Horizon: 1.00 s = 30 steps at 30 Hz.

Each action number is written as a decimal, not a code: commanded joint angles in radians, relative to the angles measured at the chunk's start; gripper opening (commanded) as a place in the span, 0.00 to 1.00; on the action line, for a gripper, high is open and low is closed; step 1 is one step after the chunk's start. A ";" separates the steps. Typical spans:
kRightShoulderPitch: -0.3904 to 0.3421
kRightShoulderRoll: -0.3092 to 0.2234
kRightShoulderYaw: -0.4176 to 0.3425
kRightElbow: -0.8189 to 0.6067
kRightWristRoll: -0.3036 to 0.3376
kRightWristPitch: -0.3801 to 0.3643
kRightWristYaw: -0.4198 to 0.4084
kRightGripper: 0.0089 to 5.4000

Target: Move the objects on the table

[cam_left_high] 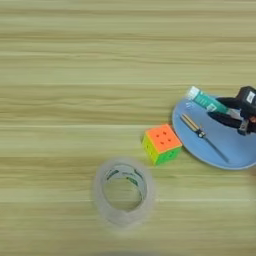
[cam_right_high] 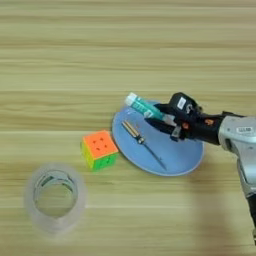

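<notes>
Glue stick (cam_right_high: 144, 107), white with a green label, lies slanted over the far-left rim of a blue plate (cam_right_high: 182, 157), its white cap end pointing far and left, past the rim, and its other end running toward the right, into the jaws. The right gripper (cam_right_high: 162, 117) reaches in from the right on its silver forearm (cam_right_high: 240, 134). Its two black fingers (cam_right_high: 161, 125) sit on either side of the stick's right end, closed down narrow, so they appear to have hold of it, though whether the stick is lifted or resting on the rim cannot be told. The stick's long axis runs roughly in line with the reach of the arm, so any carry would take it along that slanted line or across the plate.

On the plate, just near of the glue stick, lies a small screwdriver (cam_right_high: 140, 138), a light tan handle with a thin shaft pointing right and near; it lies parallel to the stick and close under the fingers, the one thing likely to be nudged if the jaws drop or sweep nearer.

The puzzle cube (cam_left_high: 161, 144), orange on top with yellow and green sides, stands on the tabletop (cam_left_high: 75, 60) just left of the plate, right up against its rim. Nearer and further left lies a roll of clear tape (cam_left_high: 122, 192), flat on its side, well clear of the gripper. The far half of the tabletop offers open ground for setting things down.
</notes>
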 commanded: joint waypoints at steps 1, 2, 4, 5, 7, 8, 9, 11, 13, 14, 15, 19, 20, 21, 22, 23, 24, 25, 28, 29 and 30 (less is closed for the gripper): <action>-0.093 -0.037 -0.007 0.032 -0.042 -0.056 -0.062 0.31; -0.095 -0.036 -0.003 0.044 -0.050 -0.065 -0.064 0.31; -0.098 -0.038 0.006 0.075 -0.069 -0.085 -0.070 0.31; -0.100 -0.037 0.008 0.088 -0.075 -0.093 -0.071 0.31; -0.102 -0.036 0.015 0.109 -0.079 -0.106 -0.063 0.31; -0.100 -0.035 0.019 0.114 -0.081 -0.111 -0.058 0.31; -0.096 -0.035 0.025 0.119 -0.081 -0.116 -0.049 0.31; -0.090 -0.032 0.035 0.136 -0.082 -0.127 -0.035 0.31; -0.098 -0.027 0.043 0.168 -0.092 -0.137 -0.041 0.31; -0.102 -0.025 0.045 0.185 -0.094 -0.140 -0.042 0.31; -0.107 -0.022 0.048 0.202 -0.094 -0.143 -0.041 0.31; -0.115 -0.017 0.055 0.248 -0.095 -0.161 -0.033 0.31; -0.117 -0.017 0.056 0.255 -0.095 -0.163 -0.032 0.31; -0.118 -0.016 0.056 0.259 -0.094 -0.165 -0.031 0.31; -0.120 -0.016 0.057 0.266 -0.095 -0.168 -0.033 0.31; -0.122 -0.016 0.058 0.272 -0.096 -0.171 -0.033 0.31; -0.125 -0.015 0.058 0.281 -0.097 -0.174 -0.035 0.31; -0.128 -0.015 0.059 0.289 -0.099 -0.177 -0.036 0.31; -0.135 -0.015 0.058 0.303 -0.100 -0.182 -0.040 0.31; -0.136 -0.014 0.058 0.306 -0.099 -0.184 -0.041 0.36; -0.138 -0.014 0.057 0.309 -0.098 -0.186 -0.041 0.38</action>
